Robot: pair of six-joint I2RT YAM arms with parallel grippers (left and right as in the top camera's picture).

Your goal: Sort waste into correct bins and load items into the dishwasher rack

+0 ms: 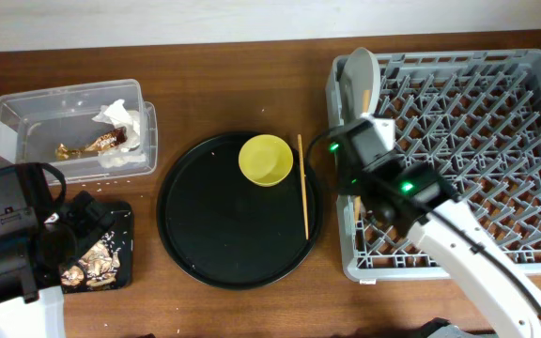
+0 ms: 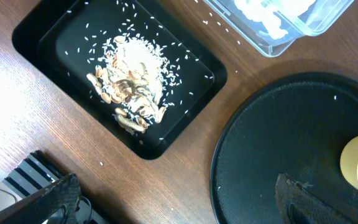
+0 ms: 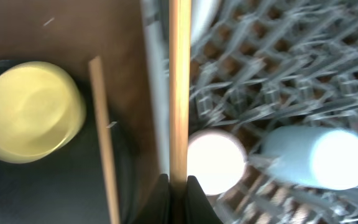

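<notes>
My right gripper (image 1: 358,192) (image 3: 179,183) is shut on one wooden chopstick (image 3: 179,87), over the left rim of the grey dishwasher rack (image 1: 533,58) (image 3: 278,74). The other chopstick (image 1: 302,188) (image 3: 104,137) lies on the round tray's right edge, beside the yellow bowl (image 1: 266,160) (image 3: 30,112). A pink cup (image 3: 215,162) and a light-blue cup (image 3: 319,157) sit in the rack. The grey plate (image 1: 358,75) stands in its far left corner. My left gripper (image 1: 81,218) (image 2: 176,205) is open and empty, near the shallow black tray (image 1: 122,274) (image 2: 55,37) holding food scraps (image 2: 129,87).
The clear box (image 1: 26,113) (image 2: 303,31) at the far left holds the white napkin (image 1: 120,120) and the gold-brown wrapper (image 1: 97,144). The large round black tray (image 1: 214,225) (image 2: 278,137) lies in the middle. Rice grains are scattered on the wood.
</notes>
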